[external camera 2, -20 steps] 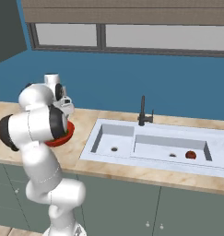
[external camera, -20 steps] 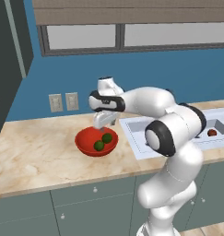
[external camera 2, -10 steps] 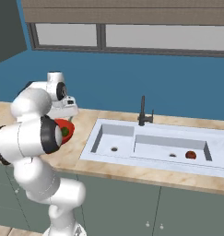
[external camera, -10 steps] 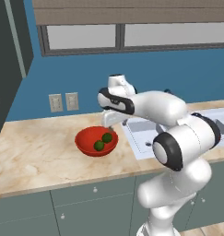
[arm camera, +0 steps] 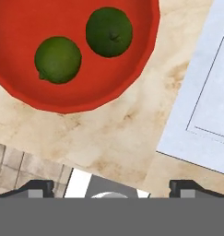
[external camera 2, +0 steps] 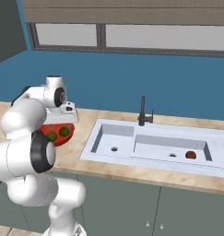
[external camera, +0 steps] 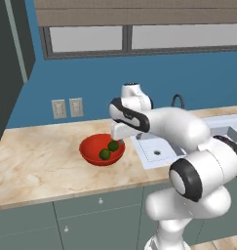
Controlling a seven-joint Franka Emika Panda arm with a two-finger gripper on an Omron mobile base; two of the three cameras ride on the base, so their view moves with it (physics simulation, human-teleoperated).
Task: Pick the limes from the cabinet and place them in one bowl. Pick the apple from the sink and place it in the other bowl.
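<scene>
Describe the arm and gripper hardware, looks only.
Glossy white rounded arm links with dark bands at the joints. A white cylindrical wrist carries a black-and-white hand. The gripper has two small dark finger tips. No cables are visible.

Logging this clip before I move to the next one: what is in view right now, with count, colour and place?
limes: two, dark green, apart inside the red bowl
red bowl: one, glossy red, on the counter left of the sink
apple: one, dark red, in the sink's right basin
sink: one, pale grey-white, double basin, set in the counter
faucet: one, black, behind the sink
counter: one, beige marbled
wall outlets: two, pale, on the blue wall
window: one, above the counter
gripper: fingers wide apart, empty, over the counter between bowl and sink
</scene>
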